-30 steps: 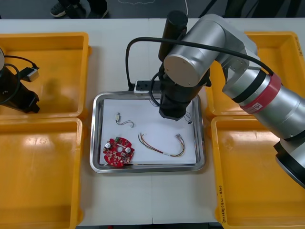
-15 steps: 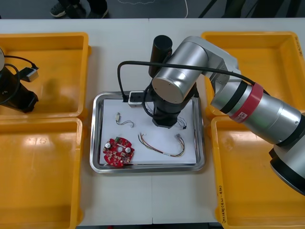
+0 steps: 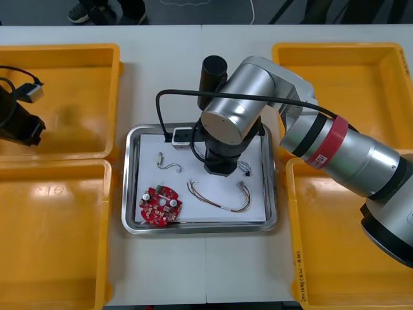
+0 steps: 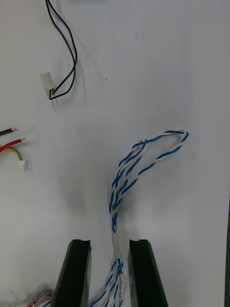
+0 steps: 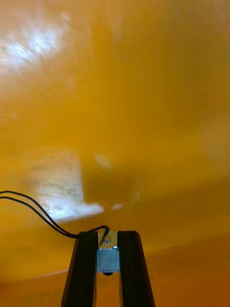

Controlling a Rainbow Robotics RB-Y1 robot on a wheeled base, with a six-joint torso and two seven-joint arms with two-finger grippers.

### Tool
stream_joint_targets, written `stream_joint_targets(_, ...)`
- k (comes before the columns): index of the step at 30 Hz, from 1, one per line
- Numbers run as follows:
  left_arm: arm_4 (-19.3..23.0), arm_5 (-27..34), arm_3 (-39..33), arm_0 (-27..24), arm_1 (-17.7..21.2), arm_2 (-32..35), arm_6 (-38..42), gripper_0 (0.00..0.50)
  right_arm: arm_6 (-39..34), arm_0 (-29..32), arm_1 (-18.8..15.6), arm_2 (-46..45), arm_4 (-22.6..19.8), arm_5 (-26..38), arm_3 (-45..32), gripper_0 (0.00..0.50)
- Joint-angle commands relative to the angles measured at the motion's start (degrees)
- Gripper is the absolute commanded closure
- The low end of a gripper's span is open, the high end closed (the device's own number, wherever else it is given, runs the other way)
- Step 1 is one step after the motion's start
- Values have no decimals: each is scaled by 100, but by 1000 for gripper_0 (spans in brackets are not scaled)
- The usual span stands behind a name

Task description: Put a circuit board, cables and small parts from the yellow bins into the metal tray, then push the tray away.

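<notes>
Being released from between the black fingers of the right gripper (image 4: 109, 249) is the twisted blue and white cable (image 4: 139, 163): the fingers are opening wider than the width of the strands, and the looped end is reaching out past the fingertips over the white inside of the metal tray (image 3: 129, 194). Whether the loop is touching the white surface cannot be told. Near the loop, in the right wrist view, a black cable (image 4: 69, 48) with a white plug (image 4: 46, 80) is lying on the tray, and the bared ends of a red and yellow cable (image 4: 12, 144) are lying to one side of it. From the front, the right arm (image 3: 226, 123) is being held over the far half of the tray, which is sitting between the yellow bins (image 3: 97, 64). A round red circuit board (image 3: 160, 205) is lying at the tray's near left corner, with the red and yellow cable just beside it toward the right and a wired part (image 3: 169, 163) a little beyond it. At the table's left edge the left gripper (image 5: 108, 237) is being held over the far left bin – its fingers are closed on a small metal part (image 5: 108, 261), from which two thin black wires (image 5: 43, 216) are trailing off to the side above the bin's floor.
</notes>
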Motion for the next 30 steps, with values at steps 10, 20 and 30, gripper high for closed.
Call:
stream_joint_targets(10, -165, 1396, -1268, -459, -67, 1183, 599, 500, -103, -453, -58, -50, -283, 37, -59, 0)
stream_joint_targets(20, 107, 1972, -2331, -477, -76, 1253, 1900, 500, -183, -523, -462, -709, -1092, 477, -156, 0)
stream_joint_targets(30, 353, 1972, -3272, -529, -252, 849, 3455, 500, -429, -523, -1139, -1043, -1909, 881, -393, 0)
